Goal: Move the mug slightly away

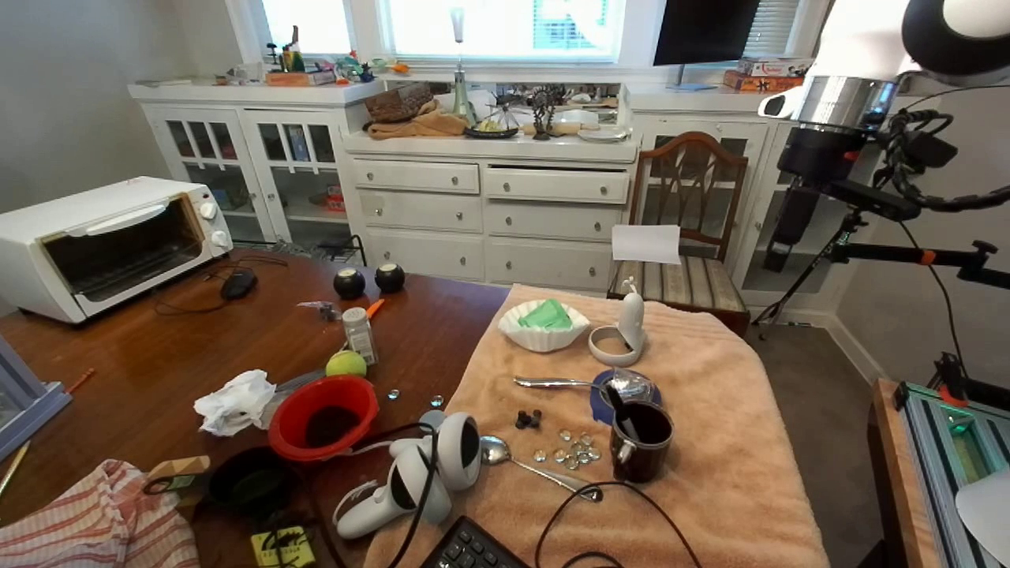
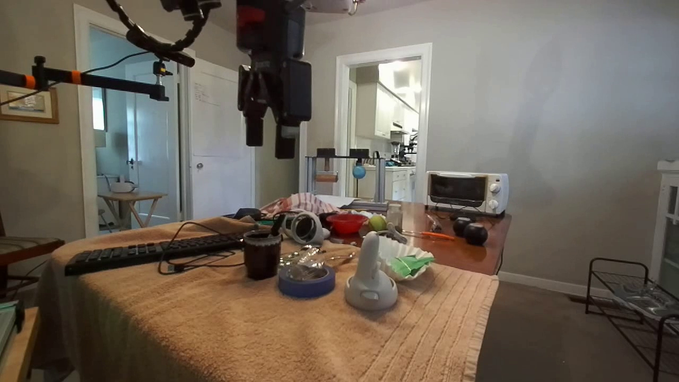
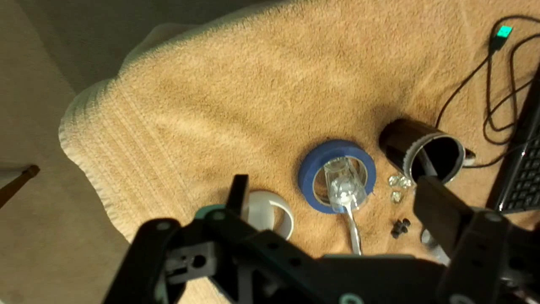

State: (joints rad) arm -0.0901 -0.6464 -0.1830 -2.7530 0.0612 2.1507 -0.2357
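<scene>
The mug is dark, glossy and cylindrical, and stands upright on the peach towel. It shows in both exterior views (image 1: pixel 645 457) (image 2: pixel 262 258) and at the right of the wrist view (image 3: pixel 396 141). Its handle faces the keyboard side in the wrist view. A dark, thin object stands inside it. My gripper (image 2: pixel 270 146) is open and empty, high above the towel. In the wrist view my gripper (image 3: pixel 335 183) has its fingers wide apart, and the right finger overlaps the mug's rim in the picture without touching it. The gripper also shows at the right in an exterior view (image 1: pixel 779 248).
A blue tape roll (image 3: pixel 310 169) with a clear glass (image 3: pixel 337 173) and a spoon lies beside the mug. Glass beads (image 1: pixel 580 454), a black cable (image 3: pixel 489 84), a keyboard (image 2: pixel 154 252), a white controller (image 2: pixel 371 292) and a white fluted bowl (image 1: pixel 544 339) are around it.
</scene>
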